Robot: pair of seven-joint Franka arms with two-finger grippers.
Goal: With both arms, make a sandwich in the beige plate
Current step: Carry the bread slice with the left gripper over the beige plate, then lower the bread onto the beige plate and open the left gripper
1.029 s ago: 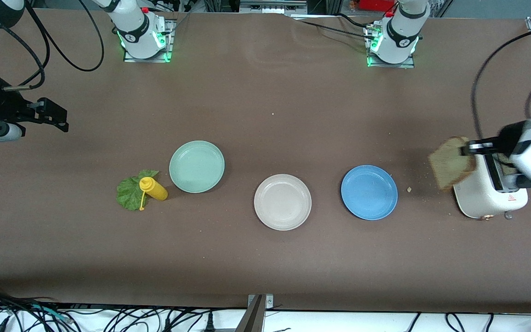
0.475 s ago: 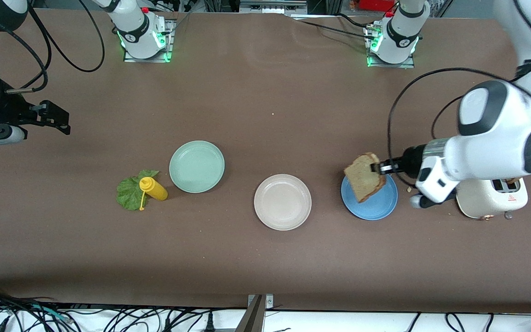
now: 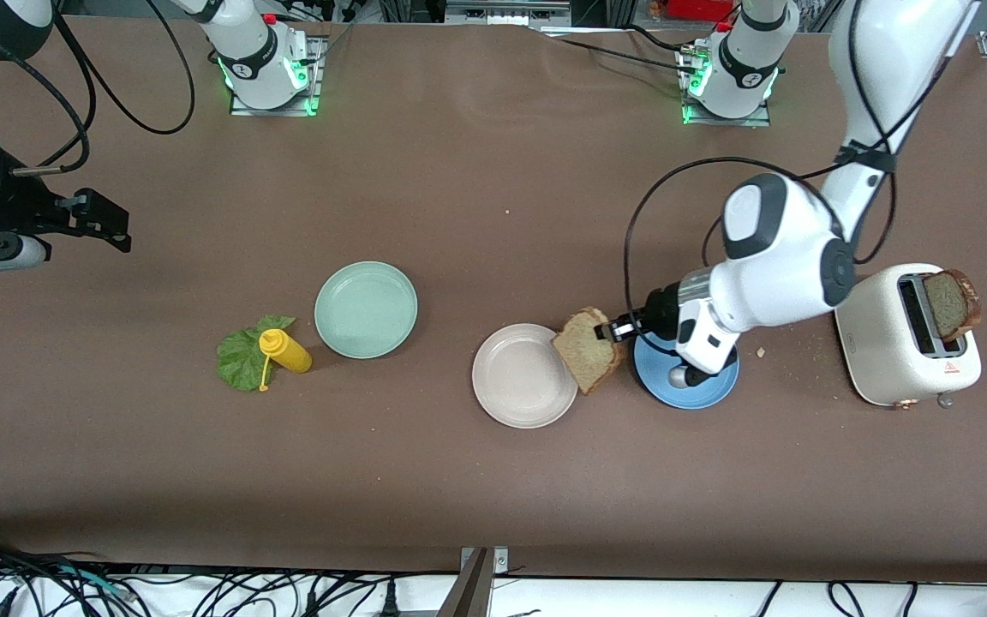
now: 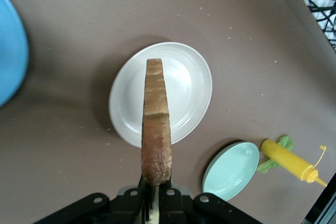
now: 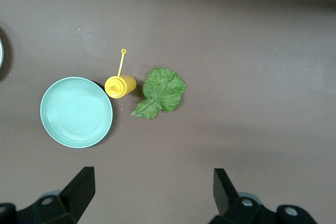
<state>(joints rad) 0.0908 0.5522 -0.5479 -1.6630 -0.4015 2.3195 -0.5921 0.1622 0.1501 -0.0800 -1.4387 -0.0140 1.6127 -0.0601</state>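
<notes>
Brown bread slice (image 3: 589,350) carried edge-up in the left gripper (image 3: 612,330), jaws pinched tight on its crust, hanging over the beige plate (image 3: 521,377) at that plate's three o'clock rim, between it and the blue plate (image 3: 689,390). Seen from the left wrist: slice (image 4: 155,129) standing straight out from the jaws, its free end near the plate's far rim. Judged to be the first step of the sandwich, bottom slice on its way to the plate and not yet set down. Next move likely to call for bringing the slice fully over the plate's middle, tipping it flat, lowering until it rests, then spreading the jaws. Second slice (image 3: 950,304) upright in the toaster (image 3: 892,351) at the left arm's end of the table. Lettuce leaf (image 3: 241,358) flat on the table, a small gap from the yellow mustard bottle (image 3: 286,350), just beside the mint-green plate (image 3: 365,308), toward the right arm's end. Right gripper (image 3: 99,221) waiting over bare table at that end, jaws spread wide and empty, lettuce (image 5: 161,93) in its wrist view.
</notes>
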